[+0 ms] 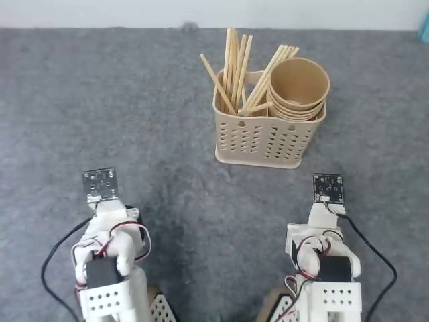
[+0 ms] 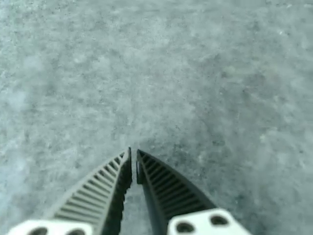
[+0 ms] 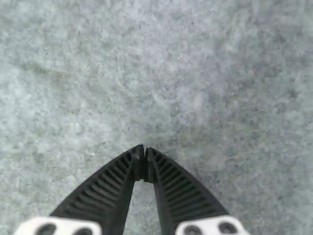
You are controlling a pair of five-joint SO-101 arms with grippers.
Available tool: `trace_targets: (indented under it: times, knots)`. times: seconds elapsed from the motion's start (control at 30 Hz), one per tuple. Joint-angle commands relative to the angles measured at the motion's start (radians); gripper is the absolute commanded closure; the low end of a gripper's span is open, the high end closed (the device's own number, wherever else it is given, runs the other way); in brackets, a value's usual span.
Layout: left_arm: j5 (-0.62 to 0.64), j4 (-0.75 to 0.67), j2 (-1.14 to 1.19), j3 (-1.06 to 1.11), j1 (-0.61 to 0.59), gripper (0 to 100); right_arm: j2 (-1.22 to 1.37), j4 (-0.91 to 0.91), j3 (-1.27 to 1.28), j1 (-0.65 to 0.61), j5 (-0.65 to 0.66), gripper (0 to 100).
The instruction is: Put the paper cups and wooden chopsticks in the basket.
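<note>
Loading judged complete: the nested paper cups [image 1: 299, 84] and wooden chopsticks [image 1: 236, 67] stand inside the basket [image 1: 258, 144] at the far middle of the worktop [image 1: 100, 100], while the left hand [image 2: 133, 156] and right hand [image 3: 144, 152] sit near, pinched together on nothing, so no further placing appears required.

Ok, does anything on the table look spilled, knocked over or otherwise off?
Nothing stands out. The basket stands upright on the grey mat, with the stacked paper cups and the chopsticks inside it, the chopsticks leaning loosely. The left gripper and right gripper are shut above the mat.
</note>
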Motion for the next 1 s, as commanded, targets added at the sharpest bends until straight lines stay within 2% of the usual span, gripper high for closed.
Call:
trace_targets:
  times: [0.0,0.2,0.97]
  knots:
    - [-0.005,0.005,-0.015,-0.002,0.104,99,-0.018,-0.001,0.0,0.012,-0.011,99.1]
    - [-0.005,0.005,-0.015,-0.002,0.218,99,-0.018,-0.001,0.0,0.012,-0.011,99.1]
    - [-0.005,0.005,-0.015,-0.002,0.219,99,-0.018,-0.001,0.0,0.012,-0.011,99.1]
